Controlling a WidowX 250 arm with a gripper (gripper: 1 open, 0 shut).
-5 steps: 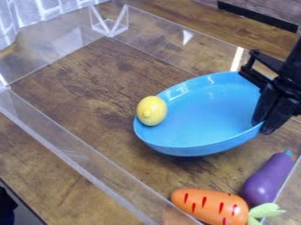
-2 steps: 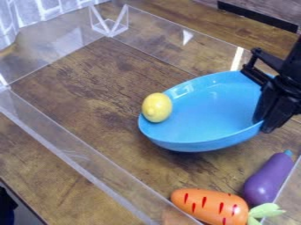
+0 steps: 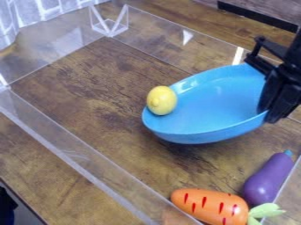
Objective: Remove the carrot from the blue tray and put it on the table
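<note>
The blue tray is tilted, its right side lifted off the table. My black gripper comes down at the right edge of the view and is shut on the tray's right rim. The carrot, orange with darker stripes and a pale green end, lies on the table at the bottom of the view, in front of the tray and apart from it. No carrot shows inside the tray.
A yellow lemon-like toy rests at the tray's low left rim. A purple eggplant lies beside the carrot's green end. Clear acrylic walls border the table on the left and front.
The tray has risen on its right side and shifted slightly right with the gripper. The yellow toy rode along, moving up and right. Carrot and eggplant stayed put.
</note>
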